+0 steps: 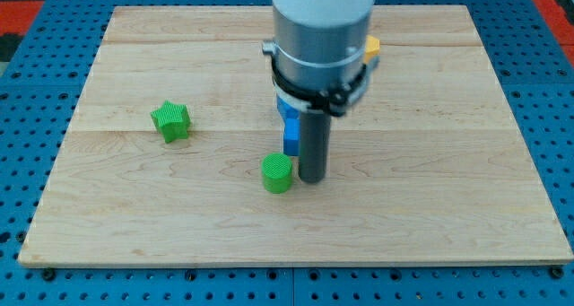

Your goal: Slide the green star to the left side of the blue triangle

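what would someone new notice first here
The grey arm fills the view's top centre, its dark rod ending at my tip, just right of a green cylinder. A blue block sits half hidden behind the rod. A green star lies alone at the view's left.

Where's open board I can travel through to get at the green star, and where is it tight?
Open: the view's whole right half, the bottom strip, and the board all around the green star. Tight: mid-board, where my tip sits just right of the green cylinder, the blue block behind them, the yellow block near the top.
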Available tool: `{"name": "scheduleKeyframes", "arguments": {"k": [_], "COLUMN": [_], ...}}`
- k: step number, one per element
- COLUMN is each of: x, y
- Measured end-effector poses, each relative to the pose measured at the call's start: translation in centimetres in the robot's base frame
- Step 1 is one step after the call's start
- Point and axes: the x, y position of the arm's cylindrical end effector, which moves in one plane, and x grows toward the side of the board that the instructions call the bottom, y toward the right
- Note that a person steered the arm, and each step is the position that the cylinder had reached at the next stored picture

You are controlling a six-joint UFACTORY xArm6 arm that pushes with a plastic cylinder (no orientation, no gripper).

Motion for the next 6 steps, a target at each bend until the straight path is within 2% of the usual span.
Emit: {"name": "scheduleKeyframes", "arguments": {"k": [1,2,3,4,5,6], "x": [3.3,-1.7,-3.4,-3.2,-7.2,-8.9], "y": [-5.5,-6.1,-7.5,-18.5,-23.9,-15.7]}}
